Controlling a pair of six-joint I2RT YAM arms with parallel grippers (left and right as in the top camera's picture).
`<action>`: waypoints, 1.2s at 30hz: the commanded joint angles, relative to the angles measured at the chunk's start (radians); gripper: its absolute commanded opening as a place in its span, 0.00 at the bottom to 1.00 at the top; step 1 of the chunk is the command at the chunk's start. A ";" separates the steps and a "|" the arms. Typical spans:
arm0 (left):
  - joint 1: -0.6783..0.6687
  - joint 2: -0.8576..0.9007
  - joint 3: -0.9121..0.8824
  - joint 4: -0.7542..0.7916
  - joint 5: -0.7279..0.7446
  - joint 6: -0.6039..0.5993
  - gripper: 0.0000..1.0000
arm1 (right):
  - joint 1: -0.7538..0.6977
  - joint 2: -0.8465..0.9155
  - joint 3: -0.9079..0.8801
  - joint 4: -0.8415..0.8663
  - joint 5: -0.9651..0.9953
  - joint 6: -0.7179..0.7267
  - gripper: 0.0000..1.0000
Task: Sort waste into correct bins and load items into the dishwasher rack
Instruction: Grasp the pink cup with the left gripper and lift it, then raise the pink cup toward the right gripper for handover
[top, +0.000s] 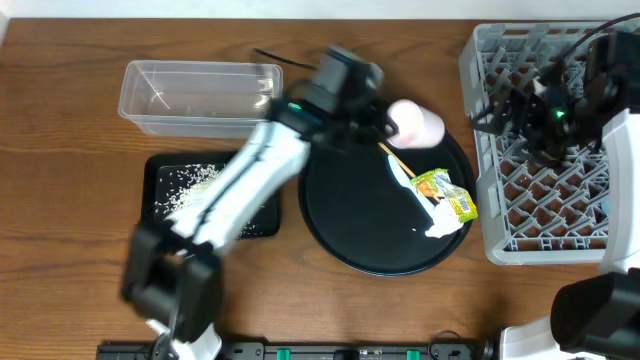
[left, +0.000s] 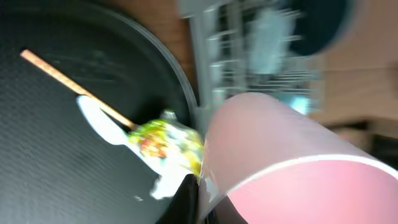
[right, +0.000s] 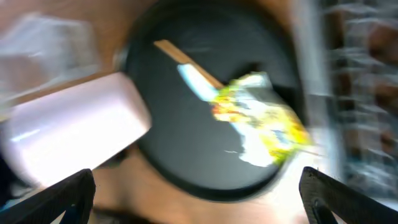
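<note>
My left gripper (top: 385, 118) (left: 205, 202) is shut on the rim of the small pink cup (top: 415, 122) (left: 292, 162), which lies tilted over the far edge of the round black tray. The yellow-green wrapper (top: 445, 192) (left: 168, 143) (right: 261, 118) and the white tissue (top: 440, 224) (left: 163, 184) lie on that tray's right side. White rice (top: 185, 185) sits in the shallow black bin (top: 262, 222). The clear tub (top: 200, 95) stands behind it. The grey dishwasher rack (top: 545, 215) fills the right. My right gripper (top: 520, 110) (right: 199, 199) hovers open above the rack, holding nothing.
The large round black tray (top: 360, 215) (left: 50, 168) (right: 186, 118) lies between the bins and the rack. A thin wooden stick (top: 395, 155) (left: 62, 78) (right: 180, 56) rests on it beside a white plastic utensil. The left arm crosses above the shallow black bin.
</note>
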 joint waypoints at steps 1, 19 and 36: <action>0.097 -0.059 0.019 -0.022 0.321 -0.018 0.06 | -0.015 -0.007 -0.057 0.054 -0.381 -0.037 0.99; 0.170 -0.085 0.019 0.053 0.632 -0.205 0.06 | 0.035 -0.005 -0.170 0.273 -0.975 0.142 0.99; 0.090 -0.085 0.019 0.244 0.553 -0.388 0.06 | 0.075 -0.005 -0.170 0.280 -0.976 0.235 0.99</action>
